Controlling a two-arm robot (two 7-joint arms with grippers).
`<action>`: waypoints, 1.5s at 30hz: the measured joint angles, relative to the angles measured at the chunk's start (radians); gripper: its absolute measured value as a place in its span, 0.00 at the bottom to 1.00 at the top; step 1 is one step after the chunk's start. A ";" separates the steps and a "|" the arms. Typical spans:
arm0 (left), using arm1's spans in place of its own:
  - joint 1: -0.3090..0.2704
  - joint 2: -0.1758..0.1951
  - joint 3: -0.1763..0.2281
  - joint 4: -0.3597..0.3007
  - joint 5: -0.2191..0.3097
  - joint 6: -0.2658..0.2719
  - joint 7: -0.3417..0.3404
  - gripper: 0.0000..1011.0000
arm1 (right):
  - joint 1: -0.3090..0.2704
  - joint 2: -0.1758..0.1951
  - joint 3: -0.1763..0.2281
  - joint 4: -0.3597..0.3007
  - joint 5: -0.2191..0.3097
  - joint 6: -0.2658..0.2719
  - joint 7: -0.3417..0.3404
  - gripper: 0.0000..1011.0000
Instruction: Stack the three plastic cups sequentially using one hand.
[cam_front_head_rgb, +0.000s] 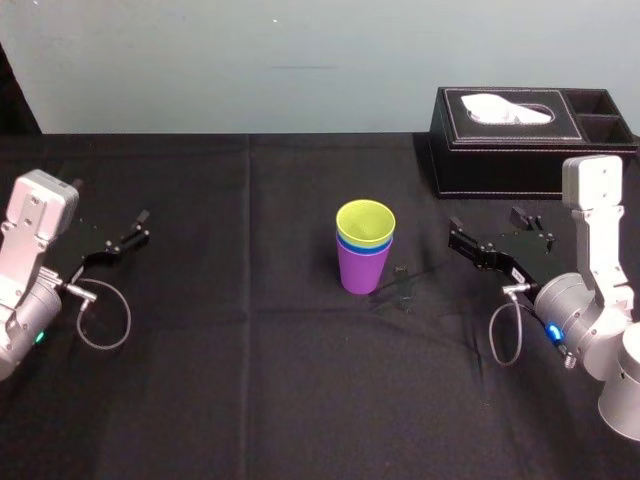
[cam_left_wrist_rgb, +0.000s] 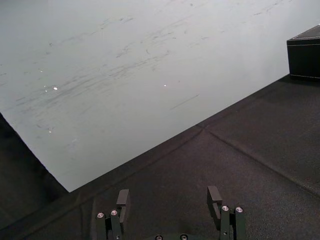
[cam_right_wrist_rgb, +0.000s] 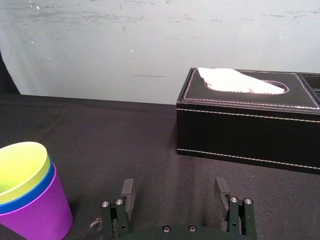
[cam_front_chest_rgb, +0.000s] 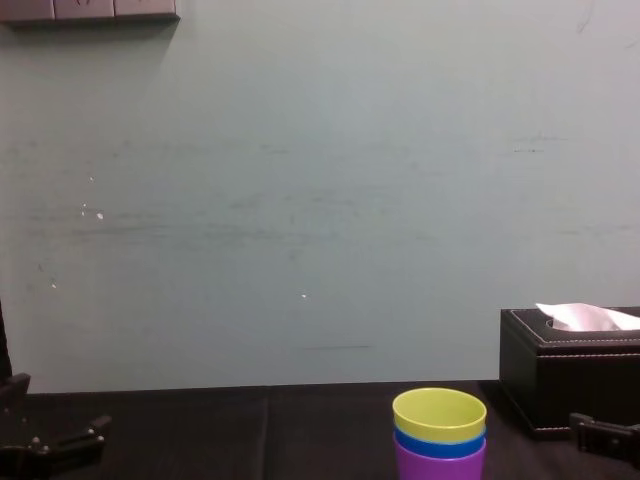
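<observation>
The three plastic cups stand nested in one upright stack at the table's middle: the yellow-green cup innermost, the blue cup showing as a band around it, the purple cup outermost at the bottom. The same stack appears in the right wrist view and the chest view. My right gripper is open and empty, to the right of the stack and apart from it; its fingers hold nothing. My left gripper rests open at the far left, its fingers spread over bare cloth.
A black tissue box with a white tissue stands at the back right, behind the right gripper. A black cloth covers the table. A pale wall runs along the far edge. Small dark specks lie just right of the stack.
</observation>
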 joint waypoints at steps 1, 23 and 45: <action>0.000 0.000 0.000 0.000 0.000 0.000 0.000 1.00 | 0.000 0.000 0.000 0.000 0.000 0.000 0.000 0.99; 0.000 0.000 0.000 0.000 0.000 0.000 0.000 1.00 | 0.000 0.000 0.000 0.000 0.000 0.000 0.000 0.99; 0.000 0.000 0.000 0.000 0.000 0.000 0.000 1.00 | 0.000 0.000 0.000 0.000 0.000 0.000 0.000 0.99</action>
